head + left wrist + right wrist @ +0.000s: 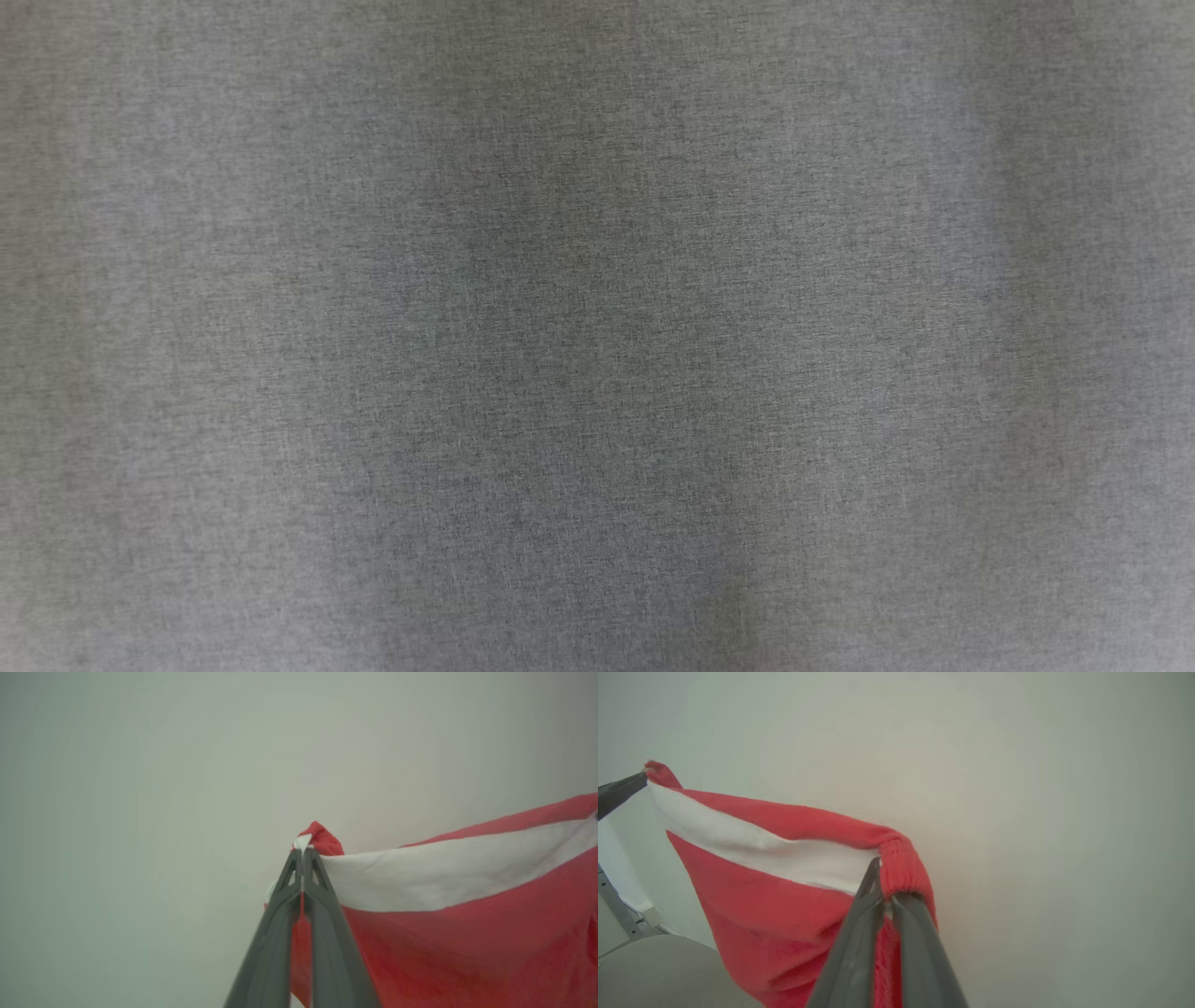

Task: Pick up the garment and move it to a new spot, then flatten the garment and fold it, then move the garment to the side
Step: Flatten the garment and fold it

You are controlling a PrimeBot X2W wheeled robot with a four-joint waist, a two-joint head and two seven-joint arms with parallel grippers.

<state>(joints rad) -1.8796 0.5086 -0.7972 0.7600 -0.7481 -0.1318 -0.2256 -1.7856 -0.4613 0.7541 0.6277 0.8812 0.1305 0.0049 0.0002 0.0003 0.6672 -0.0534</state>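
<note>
The garment (448, 933) is red knit with a white band and hangs stretched in the air between my two grippers. In the left wrist view my left gripper (302, 851) is shut on one red and white corner, with the cloth running off to the right. In the right wrist view my right gripper (883, 877) is shut on the garment (752, 896) at a ribbed red edge; the cloth spans left to my left gripper (642, 778), seen from the side. The head view looks down on bare grey fabric (597, 336).
A pale plain wall (1041, 812) stands behind the hanging cloth in both wrist views. In the right wrist view the grey surface's rounded edge (658, 970) and a metal frame piece (621, 910) sit at the lower left.
</note>
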